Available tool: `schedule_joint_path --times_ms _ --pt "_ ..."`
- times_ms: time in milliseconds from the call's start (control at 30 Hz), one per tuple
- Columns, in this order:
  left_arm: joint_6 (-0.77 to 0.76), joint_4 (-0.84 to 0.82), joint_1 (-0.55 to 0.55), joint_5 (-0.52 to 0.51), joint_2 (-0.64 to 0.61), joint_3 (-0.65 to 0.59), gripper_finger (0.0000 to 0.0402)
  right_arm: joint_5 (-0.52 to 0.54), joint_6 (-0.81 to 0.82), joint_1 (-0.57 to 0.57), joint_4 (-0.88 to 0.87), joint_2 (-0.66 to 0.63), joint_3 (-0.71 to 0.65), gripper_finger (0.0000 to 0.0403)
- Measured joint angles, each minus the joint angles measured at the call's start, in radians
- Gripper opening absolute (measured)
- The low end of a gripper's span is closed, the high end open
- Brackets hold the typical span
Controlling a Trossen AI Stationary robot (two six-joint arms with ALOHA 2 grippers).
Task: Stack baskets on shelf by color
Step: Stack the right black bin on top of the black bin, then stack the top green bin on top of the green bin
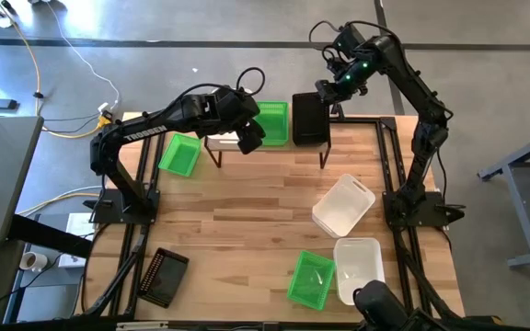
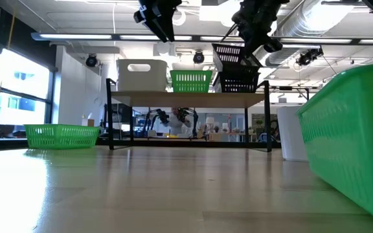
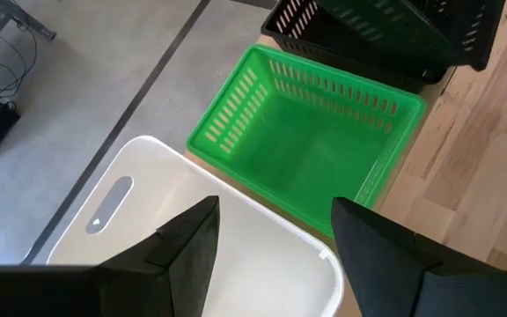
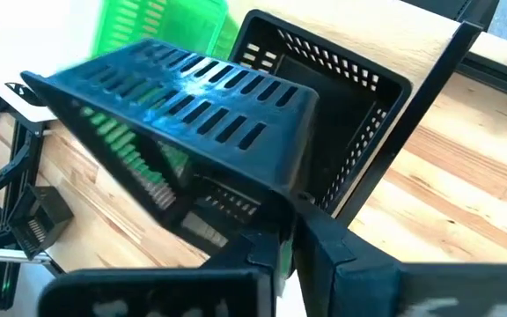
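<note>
While the right tool (image 2: 259, 40) hangs over the right end of the shelf (image 2: 186, 99), its fingers are clamped on the wall of a tilted black basket (image 2: 234, 56), held in the air just above a second black basket (image 2: 239, 83) that sits on the plank. In the middle of the shelf stands a green basket (image 2: 191, 81), and at its left end a white basket (image 2: 141, 75), the three side by side. The left tool (image 3: 271, 251) hovers above the white basket, its fingers spread apart and holding nothing. On the worktop (image 1: 247, 211), another green basket (image 1: 179, 154) lies just left of the shelf, a third black basket (image 1: 163, 275) rests near the front left corner, and a third green basket (image 1: 311, 279) sits at the front beside a white basket (image 1: 358, 268). One more white basket (image 1: 343, 205) lies turned at an angle, a little behind that pair on the right side.
</note>
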Motion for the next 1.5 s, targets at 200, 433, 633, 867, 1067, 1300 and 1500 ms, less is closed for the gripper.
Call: schedule_joint_path --times_ms 200,433,633,867,1067,1300,1500 --pt "0.003 0.0 0.0 0.0 0.0 0.0 0.0211 0.003 0.025 0.003 0.0 0.0 0.0 0.0069" --pt "0.003 0.0 0.0 0.0 0.0 0.0 0.0211 0.003 0.022 0.001 0.0 0.0 0.0 0.0101" --pt "0.003 0.0 0.0 0.0 0.0 0.0 0.0211 0.0 -0.024 -0.011 0.0 -0.009 0.002 0.0103" --pt "0.0 -0.025 -0.002 0.002 -0.006 0.0 0.0211 0.013 -0.119 0.059 0.0 -0.071 0.003 0.0103" --pt "-0.051 -0.166 -0.01 0.004 -0.009 -0.002 0.0211 0.087 -0.166 0.199 0.0 -0.104 0.003 0.0103" --pt "-0.095 -0.227 -0.05 0.014 -0.059 -0.091 0.0211 0.189 -0.131 0.352 0.0 -0.109 0.002 0.0103" --pt "-0.154 -0.228 -0.107 0.07 -0.171 -0.204 0.0211 0.266 -0.06 0.467 0.0 -0.109 0.001 0.0103"
